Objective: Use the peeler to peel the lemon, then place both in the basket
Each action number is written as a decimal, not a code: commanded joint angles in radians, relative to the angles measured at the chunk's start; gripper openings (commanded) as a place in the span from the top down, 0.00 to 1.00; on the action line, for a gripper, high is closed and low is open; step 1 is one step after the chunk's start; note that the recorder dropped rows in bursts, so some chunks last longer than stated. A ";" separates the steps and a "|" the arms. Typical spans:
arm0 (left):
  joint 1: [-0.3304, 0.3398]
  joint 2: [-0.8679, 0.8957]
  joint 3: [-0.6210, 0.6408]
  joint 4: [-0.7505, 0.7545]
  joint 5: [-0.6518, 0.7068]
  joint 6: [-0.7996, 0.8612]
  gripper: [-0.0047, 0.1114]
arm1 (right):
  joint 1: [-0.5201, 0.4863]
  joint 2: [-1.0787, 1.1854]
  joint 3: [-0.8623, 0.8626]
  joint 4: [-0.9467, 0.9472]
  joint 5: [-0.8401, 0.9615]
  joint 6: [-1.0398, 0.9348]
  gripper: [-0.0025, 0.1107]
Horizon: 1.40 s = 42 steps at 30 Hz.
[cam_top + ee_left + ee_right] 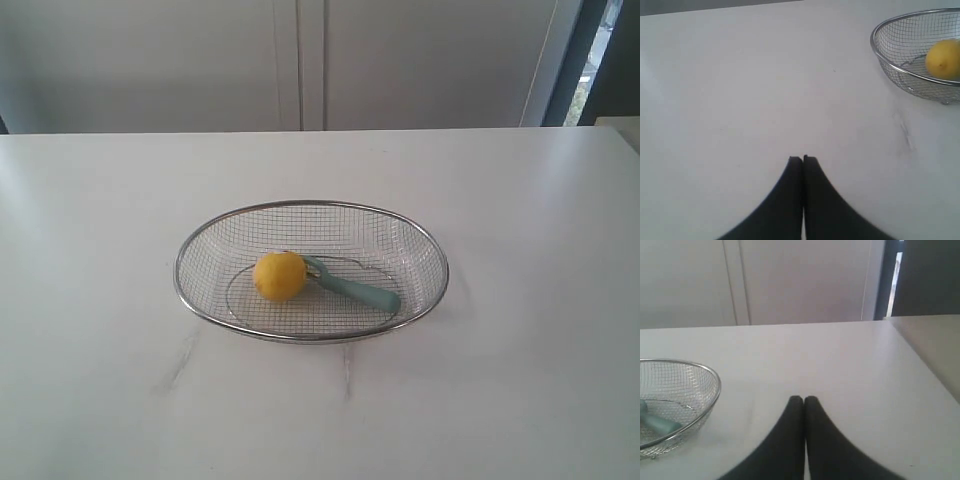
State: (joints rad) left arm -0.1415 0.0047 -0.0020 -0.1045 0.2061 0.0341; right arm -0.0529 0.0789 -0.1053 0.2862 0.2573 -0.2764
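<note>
The lemon [279, 276] lies inside the basket [312, 203], left of its middle in the exterior view. The white counter [520, 380] carries everything, and faint grey streaks mark it in front of the basket. The oval wire-mesh basket stands near the counter's middle. The left gripper [803, 159] is over bare counter well apart from the basket. Its jaws are pressed together with no gap and hold nothing. The right gripper [803, 399] is on the basket's other side, also over bare counter. Its jaws are likewise closed tight and empty. Neither gripper shows in the exterior view. The peeler [355, 289] lies on the basket's mesh floor. Its teal handle slants away from the lemon toward the right rim, and its head end meets the lemon's side. The lemon itself rests on the mesh, yellow and whole-looking from here.
</note>
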 commanded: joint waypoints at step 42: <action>0.000 -0.005 0.002 -0.006 0.003 -0.008 0.96 | 0.112 -0.079 0.105 -0.255 0.082 0.231 0.98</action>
State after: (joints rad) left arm -0.1415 0.0047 -0.0020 -0.1045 0.2066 0.0323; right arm 0.0876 0.0066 -0.0071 0.0399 0.3485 -0.0513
